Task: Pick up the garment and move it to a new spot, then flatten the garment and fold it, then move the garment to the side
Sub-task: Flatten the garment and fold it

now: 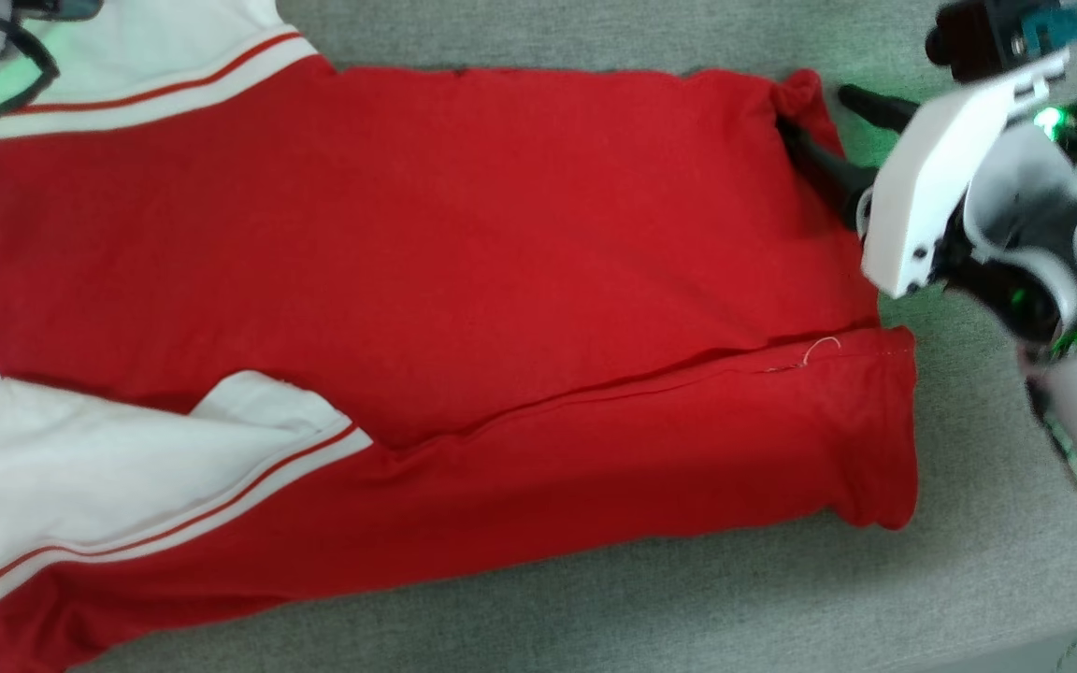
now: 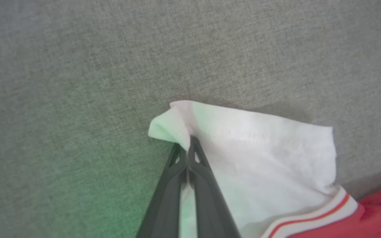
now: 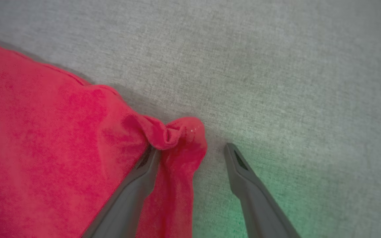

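One long fold seems made: garment [image 1: 464, 234] flat on grey bench [image 1: 969, 561], red back up. Left claw [image 2: 189, 145] pinched tight on sleeve corner [image 2: 170, 125]; right claw [image 3: 191, 150] spread wide at hem corner [image 3: 177, 132], gripping nothing. Further folding and sideways move left.

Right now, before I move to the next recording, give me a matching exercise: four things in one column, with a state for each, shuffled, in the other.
Things:
1. left gripper
2. right gripper
3. garment
4. lower-left sleeve in the head view

States:
A. spread over the grey surface
B. open, one finger against a bunched red corner
C. white with striped trim
D. shut on a white sleeve edge

Pairs: 1-D, 2-B, 3-A, 4-C
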Motion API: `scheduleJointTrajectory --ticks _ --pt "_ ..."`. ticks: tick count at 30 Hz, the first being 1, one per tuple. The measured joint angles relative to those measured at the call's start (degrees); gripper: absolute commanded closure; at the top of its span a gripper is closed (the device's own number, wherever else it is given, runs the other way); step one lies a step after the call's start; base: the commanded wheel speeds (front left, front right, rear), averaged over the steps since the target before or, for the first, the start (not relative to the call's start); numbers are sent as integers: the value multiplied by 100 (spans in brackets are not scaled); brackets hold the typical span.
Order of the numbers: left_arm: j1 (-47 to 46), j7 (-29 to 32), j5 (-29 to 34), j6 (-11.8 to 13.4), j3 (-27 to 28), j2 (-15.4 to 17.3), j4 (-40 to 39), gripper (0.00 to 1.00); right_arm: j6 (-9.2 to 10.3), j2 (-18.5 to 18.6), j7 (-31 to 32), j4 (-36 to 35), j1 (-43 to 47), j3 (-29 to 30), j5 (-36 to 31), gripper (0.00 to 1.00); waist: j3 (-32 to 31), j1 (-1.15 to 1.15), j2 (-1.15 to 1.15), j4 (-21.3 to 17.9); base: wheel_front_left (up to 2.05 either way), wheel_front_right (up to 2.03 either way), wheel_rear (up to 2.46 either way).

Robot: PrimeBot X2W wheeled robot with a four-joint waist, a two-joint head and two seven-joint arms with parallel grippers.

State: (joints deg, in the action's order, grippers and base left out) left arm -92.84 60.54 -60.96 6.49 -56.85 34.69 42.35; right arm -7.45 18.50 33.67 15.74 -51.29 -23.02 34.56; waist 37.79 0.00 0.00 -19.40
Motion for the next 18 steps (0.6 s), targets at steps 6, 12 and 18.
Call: scheduleJointTrajectory --ticks 6,12,18 --pt "-57 -84 -10 -65 11 -87 92 100 1 27 1009 580 -700 -156 786 0 51 0 0 60 0 0 0" --pt "-51 -189 -55 -144 24 -152 216 100 -1 -58 1709 1090 -1214 -219 927 100 31 0 0 94 0 0 0" --pt "13 -335 -69 -204 33 -216 350 100 -1 -160 1924 1403 -1518 -352 778 100 -59 0 0 110 0 0 0"
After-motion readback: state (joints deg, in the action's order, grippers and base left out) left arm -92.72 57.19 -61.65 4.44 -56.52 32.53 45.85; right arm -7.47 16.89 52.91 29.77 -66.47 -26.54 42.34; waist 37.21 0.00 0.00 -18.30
